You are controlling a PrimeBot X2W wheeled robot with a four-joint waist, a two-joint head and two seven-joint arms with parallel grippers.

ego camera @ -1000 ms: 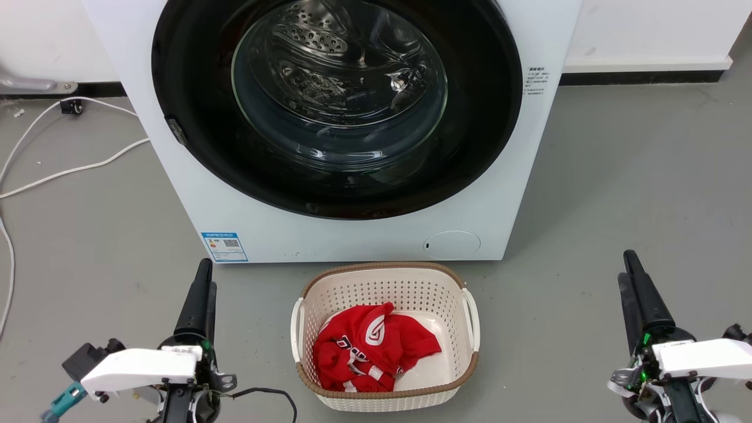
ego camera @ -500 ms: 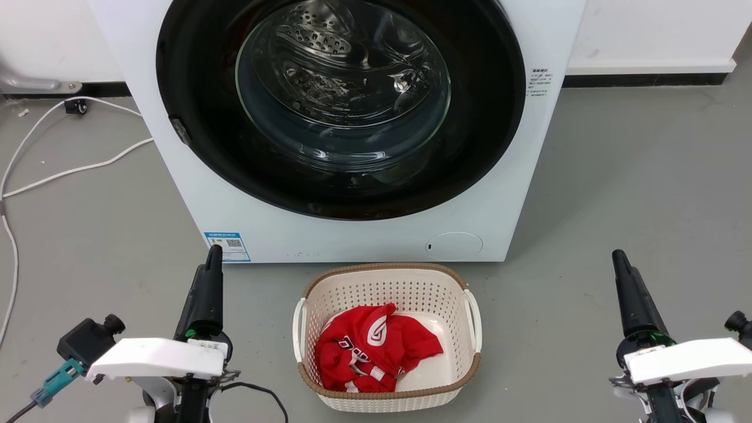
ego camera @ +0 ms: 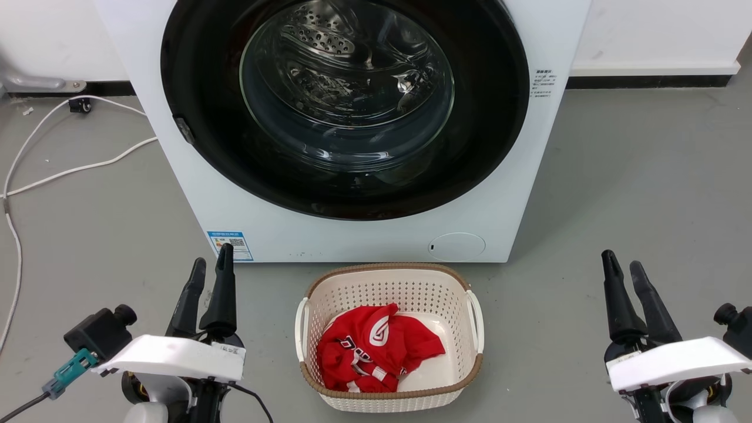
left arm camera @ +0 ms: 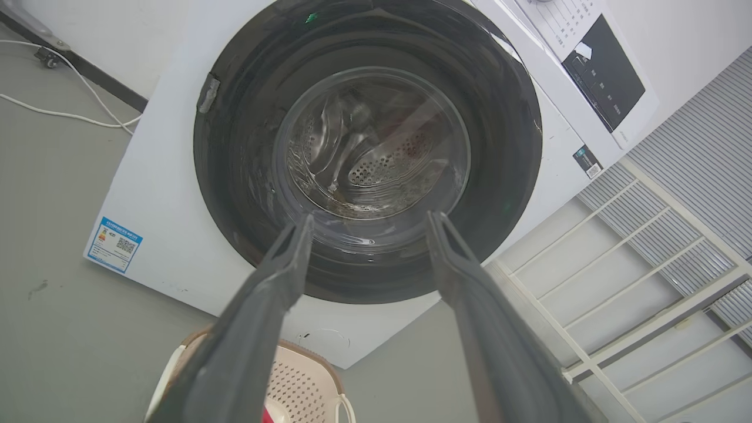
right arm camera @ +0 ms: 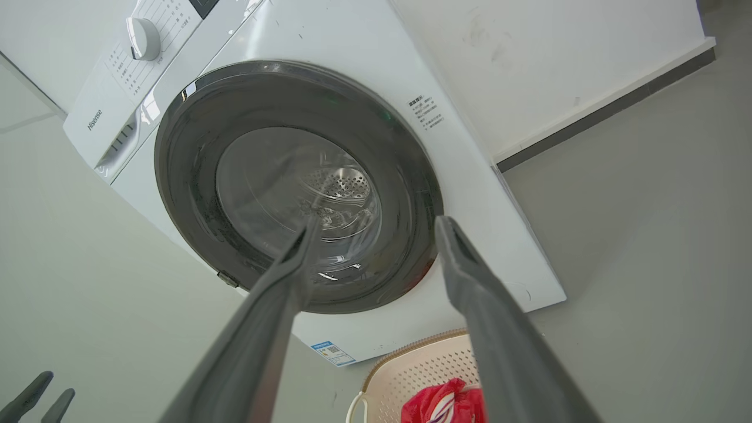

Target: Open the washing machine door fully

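Now, door (ego camera: 346, 106): it is sitting shut, flush in the front of the washer (ego camera: 364, 238), facing you in the upper middle of the head view.
Feel: you are dealing with a stiff, fairly heavy disc, by my judgement. Its glossy black face and bulging glass are looking slippery and are offering nothing to pinch. The glass is calling for no hard knocks.
Hold: a small grey tab (ego camera: 184, 130) is showing on the rim at your left. I am taking it for the pull point and guessing that the door is pivoting on the opposite side, which is staying hidden.
Swing: you are likely meeting a firm hold first, then a free turn in an arc toward your right. You are needing to follow that arc rather than pulling straight out.
Left gripper (ego camera: 212, 255): it is hovering well above the floor (ego camera: 617, 194), fingers parted and holding nothing. It is well apart from the door and is the one nearer the tab.
Right gripper (ego camera: 621, 259): it is hanging about as high on the other side, fingers likewise spread and empty.
Basket (ego camera: 388, 271): it is standing just in front of the washer, below the door, with a red garment (ego camera: 376, 346) lying in it. Your arm is risking a brush with it.
Cable (ego camera: 70, 170): it is trailing along the floor at your left, away from the work.
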